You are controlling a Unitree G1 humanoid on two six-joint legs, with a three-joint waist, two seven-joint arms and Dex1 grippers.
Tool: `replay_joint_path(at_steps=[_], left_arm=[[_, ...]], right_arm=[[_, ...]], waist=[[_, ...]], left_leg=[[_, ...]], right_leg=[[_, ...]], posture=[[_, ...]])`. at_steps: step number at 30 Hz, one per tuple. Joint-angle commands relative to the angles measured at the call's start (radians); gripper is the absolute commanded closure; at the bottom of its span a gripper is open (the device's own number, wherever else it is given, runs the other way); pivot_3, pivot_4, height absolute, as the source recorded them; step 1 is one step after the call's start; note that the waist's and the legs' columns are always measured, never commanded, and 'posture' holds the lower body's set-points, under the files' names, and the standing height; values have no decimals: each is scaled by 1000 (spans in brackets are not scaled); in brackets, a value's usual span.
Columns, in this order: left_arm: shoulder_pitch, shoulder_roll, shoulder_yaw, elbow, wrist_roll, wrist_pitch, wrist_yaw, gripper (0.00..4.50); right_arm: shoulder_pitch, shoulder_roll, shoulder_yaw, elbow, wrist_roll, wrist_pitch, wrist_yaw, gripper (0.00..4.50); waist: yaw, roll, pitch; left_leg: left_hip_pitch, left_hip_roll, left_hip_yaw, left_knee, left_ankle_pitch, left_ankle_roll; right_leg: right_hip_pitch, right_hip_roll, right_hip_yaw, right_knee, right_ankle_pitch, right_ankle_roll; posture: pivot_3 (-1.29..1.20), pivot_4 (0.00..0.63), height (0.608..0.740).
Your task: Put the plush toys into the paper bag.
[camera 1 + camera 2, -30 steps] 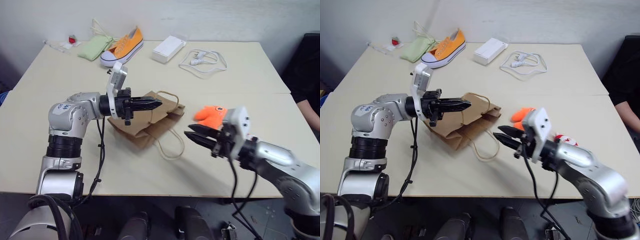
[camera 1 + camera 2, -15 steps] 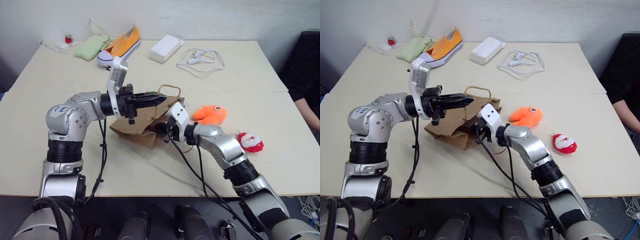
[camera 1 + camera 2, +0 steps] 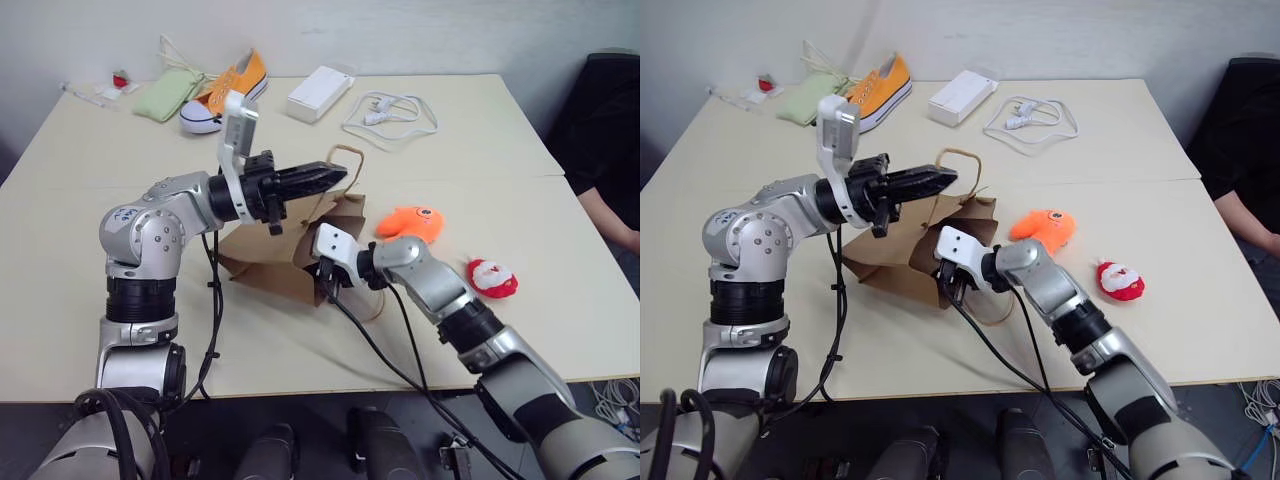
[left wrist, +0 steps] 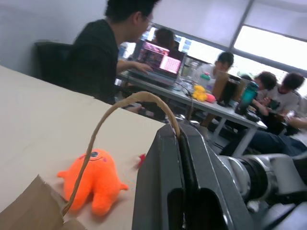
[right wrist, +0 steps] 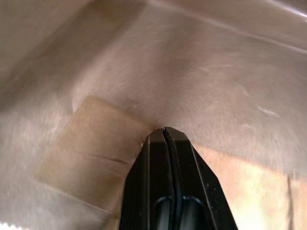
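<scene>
2 plush toys (image 3: 412,222) (image 3: 492,278), 1 paper bag (image 3: 270,262)

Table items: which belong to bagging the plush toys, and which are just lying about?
Part of the job:
- paper bag, handle pinched in the shut left pincer, shut right pincer inside it
- orange monster plush
- Santa plush

Lying about:
- orange sneaker
- green pouch
- white box
- white cable
</scene>
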Motion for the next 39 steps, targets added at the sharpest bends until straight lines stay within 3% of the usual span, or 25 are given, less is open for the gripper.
replay_joint_path(at_steps=[1, 8, 17, 28, 35, 39], left_arm=[[22, 38, -43, -75, -4, -42, -75, 4500], [31, 56, -46, -78, -7, -56, -73, 4500], [-4, 35, 44, -32, -69, -22, 19, 4500], [-115, 24, 159, 85, -131, 0, 108, 4500], [-67, 22, 118, 45, -95, -28, 110, 4500], [-8, 32, 65, 30, -39, -76, 96, 4500]], right_arm=[[-49, 40, -12, 81, 32, 52, 117, 4476], [-81, 151, -190, 203, 145, 209, 99, 4476], [-36, 258, -313, 217, 173, 369, -101, 4476], [-7, 235, -193, 246, 6, 289, -222, 4476], [6, 218, -185, 210, -19, 237, -236, 4476], [54, 171, -205, 31, -2, 177, -218, 4476]], waist=[[-6, 0, 0], [-15, 0, 0], [-16, 1, -1], [-15, 2, -2], [-14, 4, -3], [-7, 5, -3]], left_leg=[[0, 0, 0, 0, 0, 0], [0, 0, 0, 1, 0, -1], [0, 0, -1, 1, 0, -1], [1, -1, 0, 9, 0, -2], [1, -1, 0, 10, 0, -2], [1, -1, 0, 10, 0, -2]], right_leg=[[0, 0, 0, 0, 0, 0], [-1, 0, 0, 3, 0, -1], [-1, 0, 0, 4, 0, -1], [0, -1, 1, 9, 0, -1], [1, -1, 1, 10, 0, -1], [0, -1, 1, 10, 0, -1]], posture=[[0, 150, 740], [0, 150, 740], [0, 150, 740], [0, 150, 740], [0, 150, 740], [0, 150, 740]])
